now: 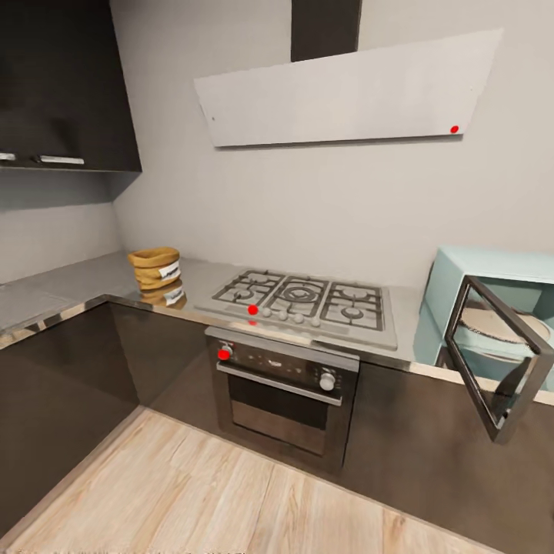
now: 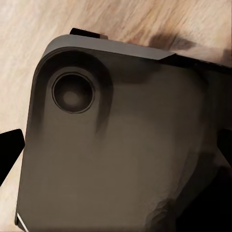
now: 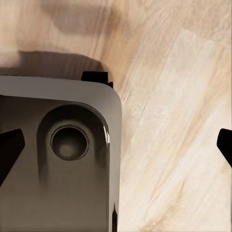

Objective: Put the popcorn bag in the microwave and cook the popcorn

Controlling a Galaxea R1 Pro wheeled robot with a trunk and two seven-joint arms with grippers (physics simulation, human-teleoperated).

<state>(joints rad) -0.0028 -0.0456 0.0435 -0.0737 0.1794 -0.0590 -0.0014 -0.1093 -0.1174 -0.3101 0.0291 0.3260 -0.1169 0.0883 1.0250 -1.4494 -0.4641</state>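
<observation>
Tan-brown popcorn bag stands upright on the grey countertop, near the corner under the dark wall cabinet, left of the gas hob and well apart from the microwave. Microwave sits at the counter's right end, pale blue, its dark-framed door swung open toward me; a pale round plate shows inside. Built-in oven sits below the hob, white hood above. My left gripper and right gripper both point down at my grey base over wood flooring; dark fingertips sit wide apart at the frame edges, both released, holding nothing.
</observation>
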